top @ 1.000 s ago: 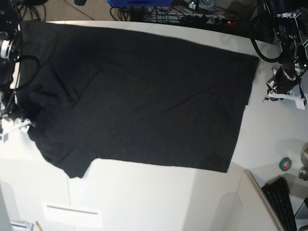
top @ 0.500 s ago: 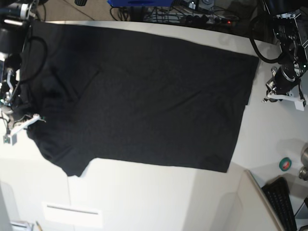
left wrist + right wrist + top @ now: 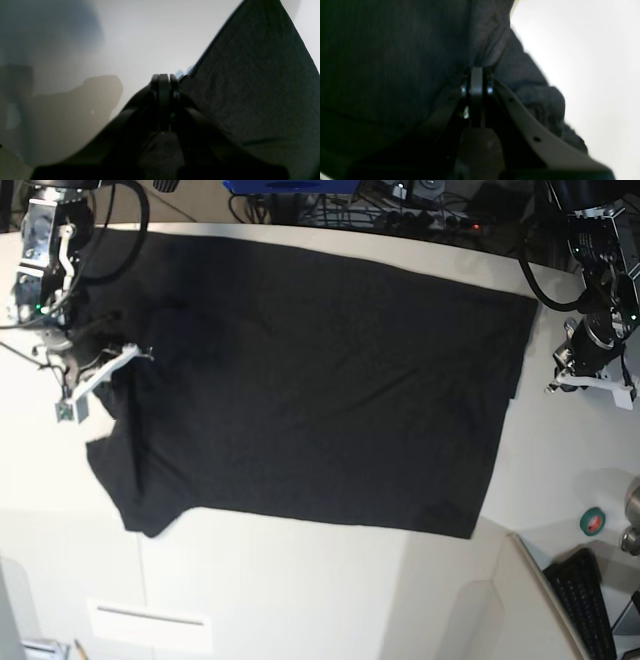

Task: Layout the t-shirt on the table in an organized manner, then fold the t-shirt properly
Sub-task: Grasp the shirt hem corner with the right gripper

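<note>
The black t-shirt (image 3: 320,380) lies spread across the off-white table (image 3: 300,590), its hem toward the right. At the left of the base view my right gripper (image 3: 140,354) rests on the shirt's left part. In the right wrist view the right gripper (image 3: 476,70) is shut, with the t-shirt (image 3: 395,50) bunched at its tips. My left gripper (image 3: 555,385) sits on the bare table just off the hem. From the left wrist camera the left gripper (image 3: 163,76) is shut on nothing, with the t-shirt (image 3: 250,87) edge beside it.
A black keyboard (image 3: 585,600) and a green tape roll (image 3: 593,521) sit at the table's right front corner. Cables (image 3: 400,210) and a blue object (image 3: 290,185) line the back edge. A white label (image 3: 150,620) lies near the front left.
The right gripper has shut on the shirt's left edge and carried it up and to the right, pulling the sleeve area inward. The left arm has not moved.
</note>
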{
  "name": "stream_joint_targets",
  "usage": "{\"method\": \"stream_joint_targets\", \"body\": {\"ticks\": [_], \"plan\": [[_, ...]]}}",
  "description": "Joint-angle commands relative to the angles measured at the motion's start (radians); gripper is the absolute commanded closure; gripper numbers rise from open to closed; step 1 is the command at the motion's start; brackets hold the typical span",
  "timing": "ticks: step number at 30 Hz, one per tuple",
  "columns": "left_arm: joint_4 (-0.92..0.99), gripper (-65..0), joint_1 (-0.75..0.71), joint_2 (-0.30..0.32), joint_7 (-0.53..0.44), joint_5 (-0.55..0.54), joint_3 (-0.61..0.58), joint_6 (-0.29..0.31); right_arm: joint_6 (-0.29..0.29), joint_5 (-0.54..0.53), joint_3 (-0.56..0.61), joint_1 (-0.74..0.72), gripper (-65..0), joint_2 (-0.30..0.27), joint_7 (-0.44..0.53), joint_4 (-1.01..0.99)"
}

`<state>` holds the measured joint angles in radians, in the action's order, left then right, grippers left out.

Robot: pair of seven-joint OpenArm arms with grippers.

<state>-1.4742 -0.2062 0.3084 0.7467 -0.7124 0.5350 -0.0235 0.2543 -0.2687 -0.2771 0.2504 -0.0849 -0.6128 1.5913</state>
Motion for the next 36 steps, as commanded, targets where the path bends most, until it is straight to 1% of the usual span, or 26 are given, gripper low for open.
{"method": "stream_joint_targets", "body": {"ticks": [1,4,7,8,10,11,12,13,16,17,18,19,21,24,26,28,29,31,33,34,36], "plan": [[-0.013,0.0,0.004,0.019,-0.017,-0.006,0.003,0.004,0.003,-0.01,0.02,0.007,0.0,-0.011,0.018,0.022],[0.014,0.0,0.007,0.018,-0.017,-0.006,0.003,0.004,0.003,-0.01,0.077,0.025,0.0,-0.009,0.017,0.022],[0.05,0.0,0.024,0.018,-0.017,-0.006,0.001,0.004,0.003,-0.01,0.101,0.027,0.0,-0.008,-0.011,0.019],[0.057,0.0,0.026,0.018,-0.017,-0.006,0.001,0.004,0.003,-0.01,0.101,0.019,-2.7,-0.008,-0.022,0.021],[0.06,0.0,0.024,0.018,-0.017,-0.006,0.003,0.004,0.001,-0.01,0.091,-0.003,-18.8,-0.009,-0.032,0.022],[0.057,0.0,0.023,0.018,-0.017,-0.006,0.003,0.004,0.001,-0.01,0.075,-0.006,-24.6,-0.011,-0.031,0.025],[0.054,0.0,0.023,0.018,-0.017,-0.006,0.003,0.004,0.0,-0.011,0.048,-0.016,-28.4,-0.006,-0.029,0.03],[0.054,0.0,0.021,0.018,-0.017,-0.006,0.003,0.004,0.0,-0.011,0.005,-0.036,-30.3,-0.003,-0.029,0.037],[0.056,0.0,0.021,0.018,-0.017,-0.006,0.001,0.004,-0.002,-0.01,-0.15,-0.128,-30.5,0.038,-0.029,0.008],[0.059,0.0,0.021,0.016,-0.017,-0.006,0.001,0.004,-0.002,-0.007,-0.201,-0.173,-30.5,0.041,-0.031,-0.026],[0.059,0.0,0.021,0.015,-0.017,-0.006,0.001,0.004,-0.002,-0.005,-0.227,-0.221,-30.5,0.04,-0.034,-0.081],[0.059,0.0,0.021,0.015,-0.017,-0.006,0.001,0.004,-0.002,-0.005,-0.231,-0.263,-30.5,0.026,-0.032,-0.151],[0.056,0.0,0.021,0.013,-0.017,-0.006,0.001,0.004,-0.002,-0.005,-0.227,-0.337,-30.5,-0.02,-0.032,-0.297],[0.054,0.0,0.021,0.013,-0.017,-0.006,0.003,0.004,0.0,-0.005,-0.225,-0.406,-30.5,-0.037,-0.029,-0.449],[0.054,0.0,0.021,0.013,-0.017,-0.006,0.007,0.004,0.0,-0.004,-0.225,-0.425,-30.5,-0.054,-0.025,-0.512],[0.056,0.0,0.021,0.015,-0.017,-0.006,0.009,0.004,0.0,-0.004,-0.225,-0.438,-30.3,-0.059,0.008,-0.549],[0.056,0.0,0.021,0.015,-0.017,-0.006,0.009,0.004,0.0,-0.004,-0.225,-0.441,-29.4,-0.059,0.029,-0.569],[0.059,0.0,0.021,0.015,-0.017,-0.006,0.009,0.004,0.0,-0.002,-0.224,-0.448,-24.8,-0.06,0.057,-0.606],[0.06,0.0,0.021,0.015,-0.017,-0.006,0.009,0.004,0.0,-0.002,-0.224,-0.46,-21.6,-0.06,0.074,-0.639],[0.06,0.0,0.021,0.015,-0.017,-0.006,0.009,0.004,0.0,-0.001,-0.212,-0.469,-21.2,-0.062,0.081,-0.665],[0.057,0.0,0.021,0.015,-0.017,-0.006,0.007,0.004,-0.005,0.027,-0.156,-0.489,-21.0,-0.085,0.113,-0.719]]}}
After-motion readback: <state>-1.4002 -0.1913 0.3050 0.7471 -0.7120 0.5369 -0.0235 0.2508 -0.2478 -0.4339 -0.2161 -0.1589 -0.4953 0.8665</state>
